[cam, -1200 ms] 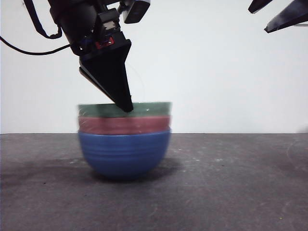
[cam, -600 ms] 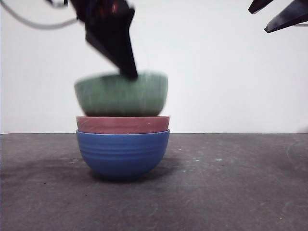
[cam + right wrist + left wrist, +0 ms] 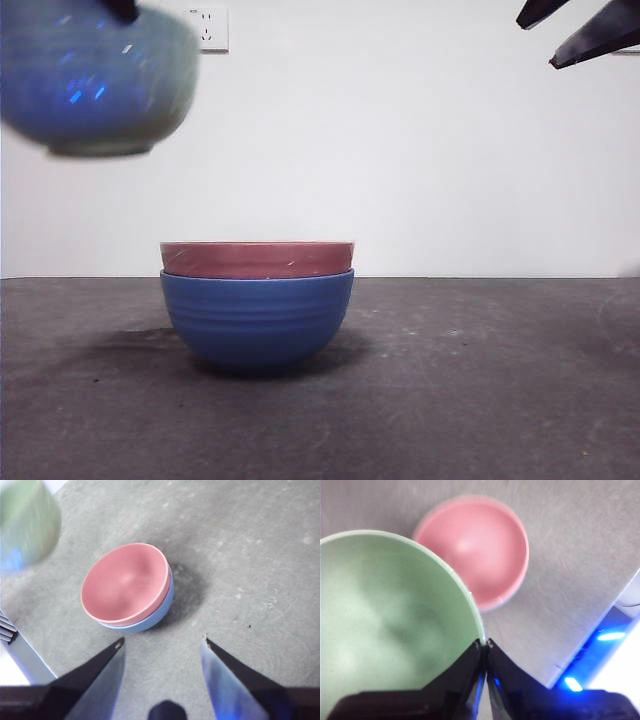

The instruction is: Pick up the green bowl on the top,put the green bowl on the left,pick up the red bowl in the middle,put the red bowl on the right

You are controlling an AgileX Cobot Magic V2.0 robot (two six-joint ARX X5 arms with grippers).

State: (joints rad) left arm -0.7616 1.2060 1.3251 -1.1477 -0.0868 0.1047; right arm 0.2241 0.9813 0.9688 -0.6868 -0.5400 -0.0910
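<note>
green bowl [image 3: 390,625] aloft in left tool [image 3: 484,645], red bowl [image 3: 257,258] nested in blue bowl [image 3: 257,318]

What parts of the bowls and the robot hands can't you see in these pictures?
- Round pale green bowl, front view: blurred, cut off by the edge; left gripper nearly out of frame.
- Round blue ribbed bowl: inside hidden by the nested dusty pinkish-red bowl.
- Right gripper, front view: only black tips show.
</note>
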